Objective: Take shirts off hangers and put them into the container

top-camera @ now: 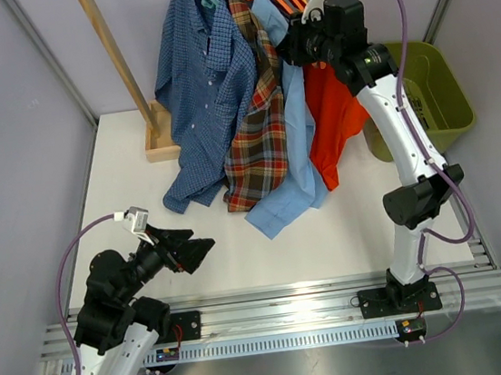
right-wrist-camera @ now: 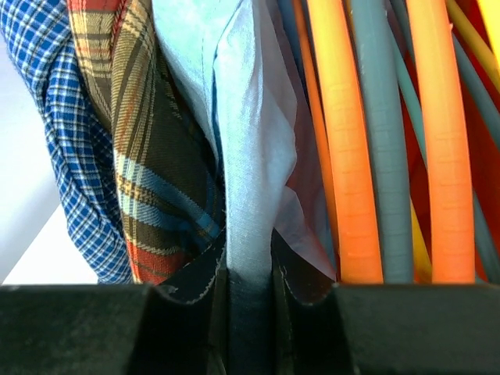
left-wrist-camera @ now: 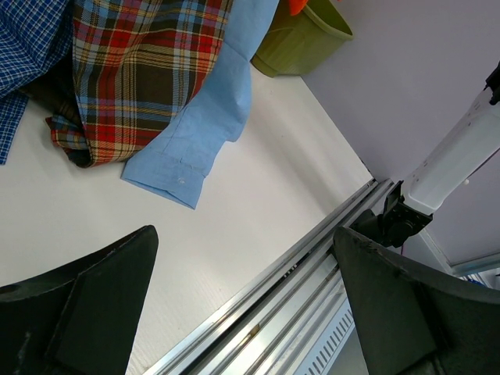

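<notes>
Right tool (right-wrist-camera: 250, 305) pinching fold of plain light blue button-up shirt (right-wrist-camera: 250, 156) beside thin orange, teal plastic hangers (right-wrist-camera: 375, 141). Slide it off gently, then carry to olive-green slotted plastic basket (top-camera: 440, 91). Left tool (top-camera: 199, 249) spread, idle.

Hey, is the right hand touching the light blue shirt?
Touching. The right wrist view shows a fold of the light blue shirt squeezed between the two fingers of the right hand, with no gap on either side.
</notes>
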Tool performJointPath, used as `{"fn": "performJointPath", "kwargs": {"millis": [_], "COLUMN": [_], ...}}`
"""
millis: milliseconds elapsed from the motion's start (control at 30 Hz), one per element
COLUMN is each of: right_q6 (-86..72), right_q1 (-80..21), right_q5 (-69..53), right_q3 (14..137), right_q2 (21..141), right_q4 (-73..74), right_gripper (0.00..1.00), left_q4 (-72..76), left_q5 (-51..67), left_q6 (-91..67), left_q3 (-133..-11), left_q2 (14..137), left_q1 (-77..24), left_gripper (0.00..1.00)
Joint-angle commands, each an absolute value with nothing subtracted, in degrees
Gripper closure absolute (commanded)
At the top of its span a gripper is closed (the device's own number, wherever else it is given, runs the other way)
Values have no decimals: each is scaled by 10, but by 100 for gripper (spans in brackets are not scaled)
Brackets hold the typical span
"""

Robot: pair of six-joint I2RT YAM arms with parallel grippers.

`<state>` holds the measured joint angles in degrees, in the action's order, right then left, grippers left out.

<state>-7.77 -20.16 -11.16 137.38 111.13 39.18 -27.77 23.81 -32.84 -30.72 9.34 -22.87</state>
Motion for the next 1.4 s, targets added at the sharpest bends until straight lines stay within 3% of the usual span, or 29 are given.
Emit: {"fn": "performJointPath", "kwargs": {"millis": [0, 100, 267, 667, 800, 933, 1167, 1367], "right_q6": [-85, -96, -146, -207, -152, -118, -66, -31], "right_q1": [-196, -197, -197, -257, -287, -303, -316, -316], "right_q5": [-131, -161, -297, -439, -349, -182, 79, 148], "right_q3": [1323, 1289, 1393, 1383, 1409, 1348, 1164, 1096], "right_q2": [1050, 1012, 1072, 1145, 1147, 1081, 945, 899], "right_q4": [272, 212, 270, 243, 297, 273, 76, -50], "right_gripper": [100, 100, 100, 100, 100, 100, 100, 100], "left_q4": [-266, -268, -271, -304, -314, -316, -297, -280], "left_q5": [242, 240, 238, 223, 221, 215, 224, 234], "left_q6": [-318, -317, -316, -306, -304, -306, -311, -318], "left_q3": [-325, -328, -336, -350, -355, -353, -350, -351], "left_q2": [93, 97, 100, 80, 74, 67, 83, 96], "left_q1": [-230, -230, -230, -230, -230, -230, -230, -230], "left_gripper": [1, 1, 1, 1, 1, 1, 1, 1]}}
